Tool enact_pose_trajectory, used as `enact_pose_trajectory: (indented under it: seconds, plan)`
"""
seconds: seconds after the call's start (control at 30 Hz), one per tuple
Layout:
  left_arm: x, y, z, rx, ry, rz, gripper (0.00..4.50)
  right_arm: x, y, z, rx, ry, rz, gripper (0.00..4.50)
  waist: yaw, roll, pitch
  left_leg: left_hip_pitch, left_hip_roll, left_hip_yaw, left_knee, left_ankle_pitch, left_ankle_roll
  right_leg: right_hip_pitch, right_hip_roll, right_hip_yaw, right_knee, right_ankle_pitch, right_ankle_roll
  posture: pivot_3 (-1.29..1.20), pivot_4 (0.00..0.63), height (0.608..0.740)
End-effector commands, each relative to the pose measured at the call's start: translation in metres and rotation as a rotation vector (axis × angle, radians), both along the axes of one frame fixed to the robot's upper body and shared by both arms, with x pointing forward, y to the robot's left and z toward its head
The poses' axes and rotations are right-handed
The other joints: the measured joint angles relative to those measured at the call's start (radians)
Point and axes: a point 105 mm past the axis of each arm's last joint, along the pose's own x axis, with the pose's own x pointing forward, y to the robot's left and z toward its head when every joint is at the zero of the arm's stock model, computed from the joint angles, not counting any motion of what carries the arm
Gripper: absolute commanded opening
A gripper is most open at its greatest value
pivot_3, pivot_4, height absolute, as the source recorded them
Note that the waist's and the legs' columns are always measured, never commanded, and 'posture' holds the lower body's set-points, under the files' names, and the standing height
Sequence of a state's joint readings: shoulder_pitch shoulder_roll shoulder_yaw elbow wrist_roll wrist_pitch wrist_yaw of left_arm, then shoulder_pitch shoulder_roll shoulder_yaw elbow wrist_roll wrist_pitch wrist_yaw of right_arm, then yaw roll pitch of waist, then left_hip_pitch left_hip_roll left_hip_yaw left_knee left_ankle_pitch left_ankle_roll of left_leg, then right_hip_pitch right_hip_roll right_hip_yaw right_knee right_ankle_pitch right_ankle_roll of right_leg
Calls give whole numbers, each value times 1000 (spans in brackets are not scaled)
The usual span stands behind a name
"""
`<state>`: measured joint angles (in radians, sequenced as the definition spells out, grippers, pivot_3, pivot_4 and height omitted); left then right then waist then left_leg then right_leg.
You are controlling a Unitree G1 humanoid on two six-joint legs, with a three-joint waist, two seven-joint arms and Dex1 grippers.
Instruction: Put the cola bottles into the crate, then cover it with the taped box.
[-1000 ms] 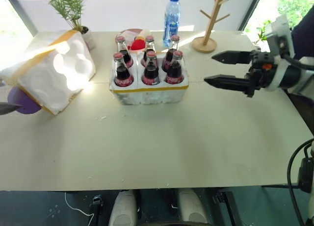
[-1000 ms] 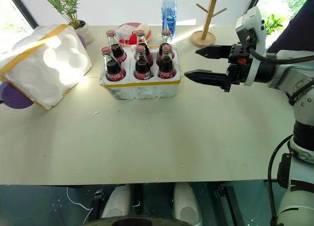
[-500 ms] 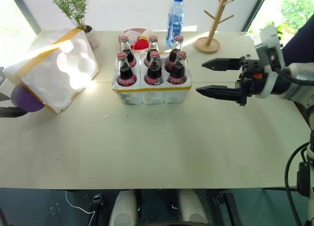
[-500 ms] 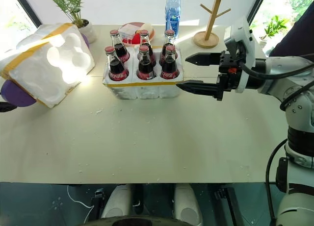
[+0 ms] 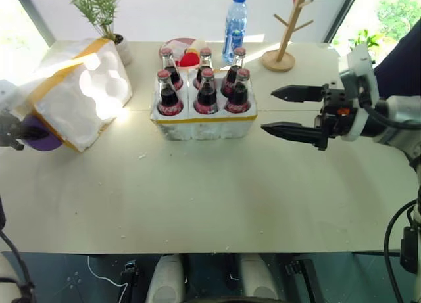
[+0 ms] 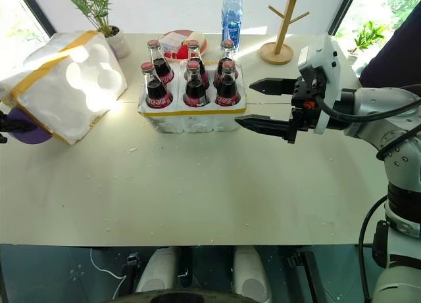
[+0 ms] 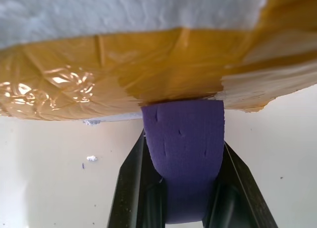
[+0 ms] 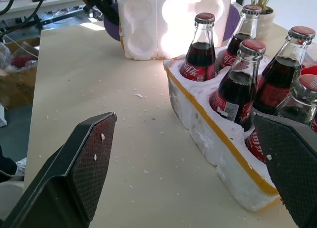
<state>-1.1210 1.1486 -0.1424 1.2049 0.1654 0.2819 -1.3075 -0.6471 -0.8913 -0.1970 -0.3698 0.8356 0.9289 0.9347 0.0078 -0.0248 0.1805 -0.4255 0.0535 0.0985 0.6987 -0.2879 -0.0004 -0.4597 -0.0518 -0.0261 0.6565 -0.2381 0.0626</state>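
Now the left gripper [image 7: 190,188] has closed on the purple tab [image 7: 184,154] that sticks out from under the taped box [image 5: 72,93]; half a second ago its fingers stood apart just short of that tab. In the left wrist view the two black fingers [image 7: 133,183] press the tab from both sides, directly below the yellow tape band. I read this as the grasp for the cover step: the left arm now has a hold on the box.

The bottle step looks complete. All six cola bottles [image 5: 206,93] stand upright in the wells of the crate [image 5: 204,122], which sits at the middle of the table [image 5: 210,198]. The taped box lies tilted on its side at the table's left end, only slightly apart from the crate, with its hollow side facing the bottles.

The right gripper [image 5: 289,109] hangs wide open and empty just beside the crate's right end, and has drifted slightly closer to it over the last second.

Behind the crate stand a blue-capped water bottle [image 5: 235,17], a round dish with red items [image 5: 181,50], a wooden peg stand [image 5: 284,33] and a potted plant [image 5: 99,14] near the box. I judge the bottle caps to be the main obstruction: the box must be lifted above them before lowering. The open right gripper also sits close to the crate's right side.
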Motion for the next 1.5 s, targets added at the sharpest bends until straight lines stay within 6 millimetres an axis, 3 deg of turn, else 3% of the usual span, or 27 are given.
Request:
enact_pose_trajectory:
  seconds: [0.03,0.2,0.33,0.43,0.57,0.63,0.7,0.93,1.23,1.4,1.5]
  plan:
    - [0,3,16,42,-58,-23,236,-5,-9,9,6,-13,-22,4500,1,0,0,0,0,0,0,0,0,0,0,0,0,0,0,0,150,740]
    - [12,-4,44,172,-225,-107,236,4,-28,11,-16,-28,-125,4500,4,0,0,0,0,0,0,0,0,0,0,0,0,0,0,0,150,740]
    - [37,-26,95,396,-577,-156,236,4,-41,13,-24,-24,-171,4500,7,-2,0,-1,0,-1,1,0,0,0,-2,0,0,0,0,0,150,740]
    - [49,-66,132,549,-841,-247,236,4,-44,10,-24,-11,-180,4500,6,-2,0,0,-2,-1,1,0,0,0,-4,-1,1,0,1,0,150,740]
    - [53,-119,147,725,-1027,-411,236,4,-45,6,-23,-4,-188,4500,4,-2,0,0,-3,1,2,0,0,1,-5,-1,1,1,2,0,150,740]
    - [55,-144,146,785,-1090,-497,236,4,-46,6,-17,-2,-197,4500,2,-2,0,0,-3,1,2,0,0,1,-5,0,1,1,2,0,150,740]
    - [58,-157,141,812,-1113,-539,236,5,-47,6,-14,-1,-205,4500,2,-2,0,1,-3,1,1,0,0,1,-4,0,2,1,2,0,150,740]
    - [68,-190,115,925,-1174,-669,236,3,-49,7,6,1,-232,4500,5,-2,0,1,-2,2,2,0,0,1,-4,0,2,1,2,0,150,740]
    - [72,-206,108,1060,-1210,-734,236,5,-47,3,16,6,-247,4500,4,-2,-1,1,-3,2,2,0,0,1,-4,0,1,1,2,0,150,740]
    - [70,-203,88,1204,-1147,-796,236,9,-42,0,28,1,-248,4500,1,-2,-1,1,-2,2,1,0,0,1,-4,0,2,1,2,0,150,740]
    - [67,-205,72,1175,-1110,-827,1694,10,-41,0,32,4,-244,4500,3,-1,-1,1,-2,2,1,0,0,1,-4,0,2,1,2,0,150,740]
